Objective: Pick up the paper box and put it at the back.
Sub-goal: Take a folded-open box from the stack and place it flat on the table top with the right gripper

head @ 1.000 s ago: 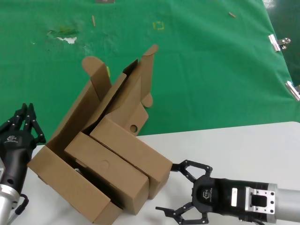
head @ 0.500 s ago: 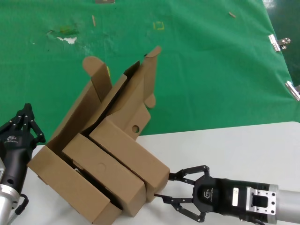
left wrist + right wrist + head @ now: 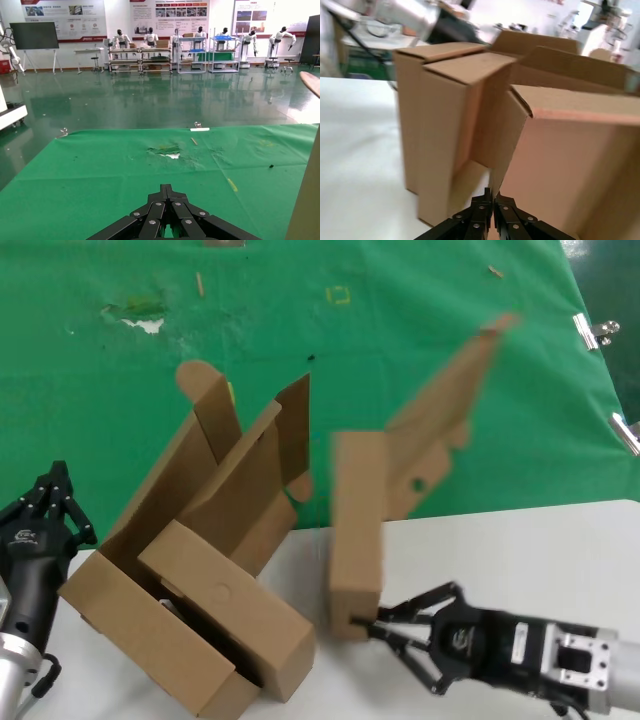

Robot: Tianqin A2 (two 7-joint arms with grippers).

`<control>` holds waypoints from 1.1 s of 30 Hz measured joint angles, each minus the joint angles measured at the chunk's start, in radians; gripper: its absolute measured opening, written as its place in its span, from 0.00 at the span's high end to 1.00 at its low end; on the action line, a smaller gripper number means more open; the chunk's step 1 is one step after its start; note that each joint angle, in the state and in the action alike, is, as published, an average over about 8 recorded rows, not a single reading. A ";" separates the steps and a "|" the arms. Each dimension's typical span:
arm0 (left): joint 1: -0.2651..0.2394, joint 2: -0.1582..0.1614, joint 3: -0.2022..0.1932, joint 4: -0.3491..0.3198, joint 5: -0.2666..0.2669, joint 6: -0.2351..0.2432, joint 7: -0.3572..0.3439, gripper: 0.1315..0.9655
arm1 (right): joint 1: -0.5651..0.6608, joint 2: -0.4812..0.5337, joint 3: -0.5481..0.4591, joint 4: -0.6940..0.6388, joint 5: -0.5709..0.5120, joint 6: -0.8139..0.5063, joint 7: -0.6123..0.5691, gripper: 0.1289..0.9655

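Paper box is tipping up on the white tabletop, apart from two other boxes; right gripper is pinching its thin lower edge. Light, flimsy cardboard probably flexes. Left gripper is waiting, fingers together.

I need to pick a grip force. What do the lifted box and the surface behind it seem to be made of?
The paper box, pinched at its lower edge by the right tool, looks like plain brown cardboard: matte, with folded flaps and a punched hole. The back looks like green cloth, creased, with a whitish torn scuff.
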 joint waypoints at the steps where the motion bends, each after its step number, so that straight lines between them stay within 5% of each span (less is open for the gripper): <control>1: 0.000 0.000 0.000 0.000 0.000 0.000 0.000 0.99 | -0.008 0.007 0.007 0.015 -0.002 0.015 0.016 0.93; 12: 0.000 0.000 0.000 0.000 0.000 0.000 0.000 0.99 | -0.090 0.176 0.105 0.263 -0.127 0.304 0.341 0.99; 20: 0.000 0.000 0.000 0.000 0.000 0.000 0.000 0.99 | -0.059 0.326 0.121 0.387 -0.462 0.363 0.719 0.99; 26: 0.000 0.000 0.000 0.000 0.000 0.000 0.000 0.99 | 0.121 0.352 -0.003 0.360 -0.735 0.229 0.982 0.99; 33: 0.000 0.000 0.000 0.000 0.000 0.000 0.000 0.99 | 0.427 0.288 -0.284 0.279 -1.052 0.001 1.266 0.99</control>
